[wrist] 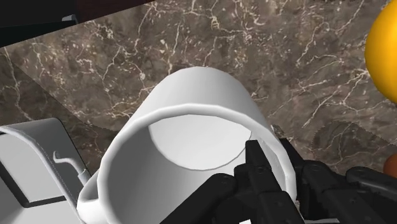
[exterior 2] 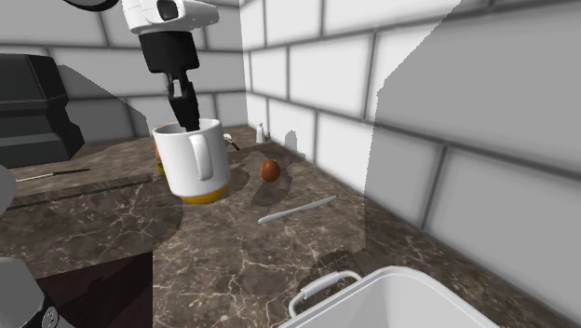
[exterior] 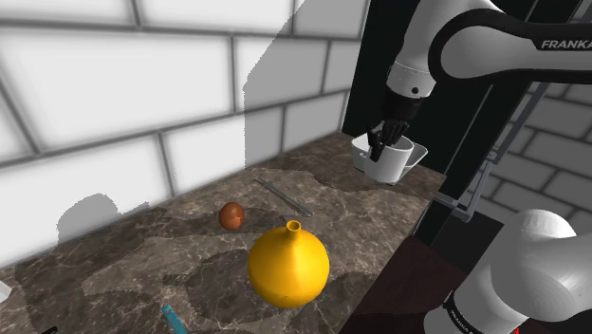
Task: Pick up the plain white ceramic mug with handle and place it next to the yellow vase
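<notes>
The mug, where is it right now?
In the shoulder view's upper right, the mug is clasped in the hand above the counter's end, well apart from the vase.

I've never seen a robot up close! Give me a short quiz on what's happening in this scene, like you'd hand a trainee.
1. True or false: the pincer is shut on the rim of the white mug.
2. In the shoulder view, which thing lies on the counter closest to the yellow vase?
A. a small brown round thing
B. a red book
C. a green bottle
3. Fill in: the yellow vase stands ____, its narrow neck pointing up.

Key: 1 true; 2 A; 3 upright.
</notes>
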Motion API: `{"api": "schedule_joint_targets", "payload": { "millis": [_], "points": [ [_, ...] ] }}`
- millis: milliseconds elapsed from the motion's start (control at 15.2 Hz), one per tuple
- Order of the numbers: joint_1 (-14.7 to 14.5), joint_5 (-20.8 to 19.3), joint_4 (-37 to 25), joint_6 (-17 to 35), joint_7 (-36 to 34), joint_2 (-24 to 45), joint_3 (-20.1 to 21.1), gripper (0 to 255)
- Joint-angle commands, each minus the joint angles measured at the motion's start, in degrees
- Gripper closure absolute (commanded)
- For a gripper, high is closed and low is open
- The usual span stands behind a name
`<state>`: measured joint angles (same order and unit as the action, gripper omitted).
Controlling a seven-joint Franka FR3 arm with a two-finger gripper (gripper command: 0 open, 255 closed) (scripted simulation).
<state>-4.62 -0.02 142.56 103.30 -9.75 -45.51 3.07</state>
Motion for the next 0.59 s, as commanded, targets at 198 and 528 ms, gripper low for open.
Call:
{"api": "schedule_joint_targets", "payload": {
  "millis": [198, 528],
  "points": [
    [-0.01, 0.01, 4.05, 3.91, -0.01, -0.20, 0.01, 255],
    [-0.06, 0.07, 7.86, 7.79, -0.12, -0.12, 0.12, 255]
  ]
}}
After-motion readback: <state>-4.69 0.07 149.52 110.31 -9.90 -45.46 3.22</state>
